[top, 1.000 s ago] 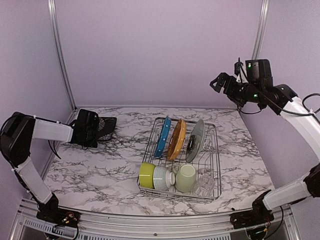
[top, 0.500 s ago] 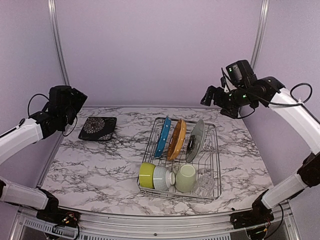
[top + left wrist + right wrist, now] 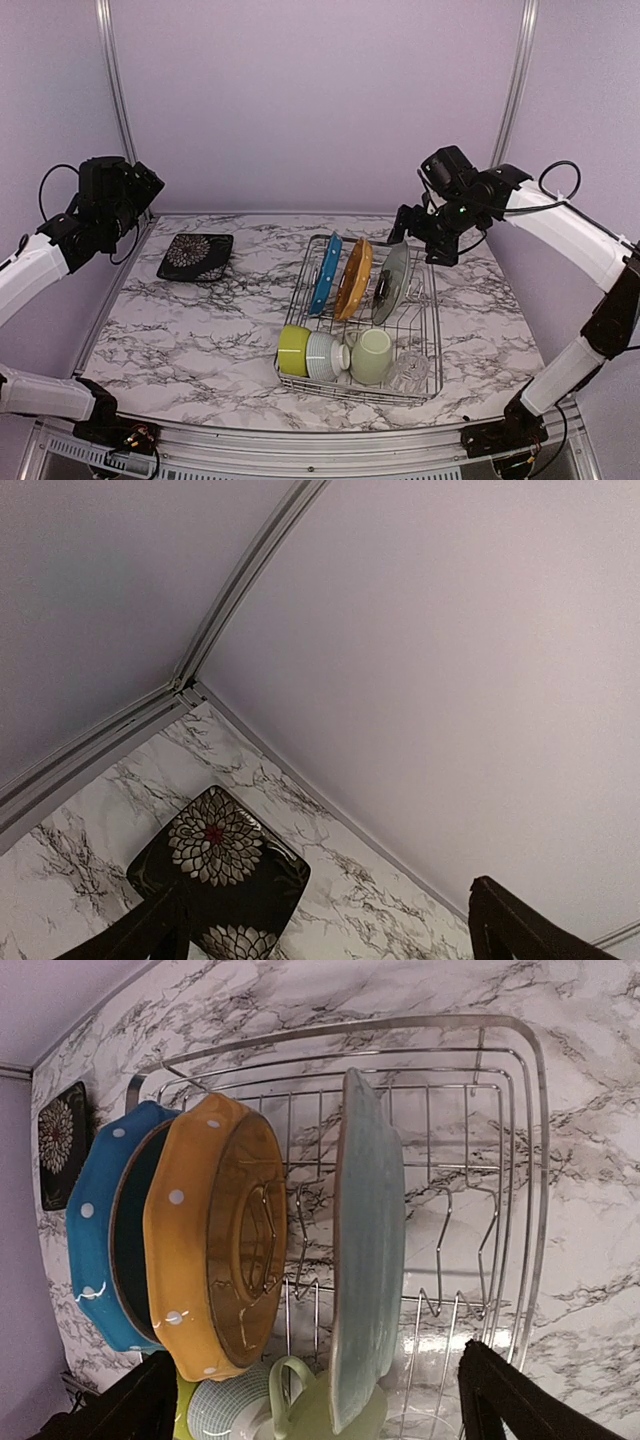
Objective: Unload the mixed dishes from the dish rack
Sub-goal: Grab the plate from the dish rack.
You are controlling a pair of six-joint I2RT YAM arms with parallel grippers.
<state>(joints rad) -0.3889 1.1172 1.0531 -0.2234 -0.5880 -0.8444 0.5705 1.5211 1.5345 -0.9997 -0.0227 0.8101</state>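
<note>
The dish rack [image 3: 437, 330] holds upright blue dotted [image 3: 325, 272], orange [image 3: 353, 278] and grey-green [image 3: 391, 282] plates. In its front row lie a lime bowl [image 3: 293, 350], white ribbed bowl [image 3: 322, 356], green mug [image 3: 372, 356] and clear glass [image 3: 410, 370]. The black flowered plate [image 3: 195, 256] lies flat on the table, back left. My right gripper [image 3: 418, 238] hovers open above the rack's back right; in its wrist view the gripper [image 3: 320, 1400] straddles the grey-green plate [image 3: 368, 1250] from above, touching nothing. My left gripper [image 3: 140, 190] hangs open and empty, high above the black plate [image 3: 215, 875].
The marble table [image 3: 200, 330] is walled by lilac panels with metal posts at the back corners [image 3: 120, 110]. The rack's wire rim [image 3: 540, 1160] and upright tines stand to the right of the grey-green plate.
My left arm has lifted up and away from the black plate, which stays on the table. My right arm has come down and leftward over the rack's plates.
</note>
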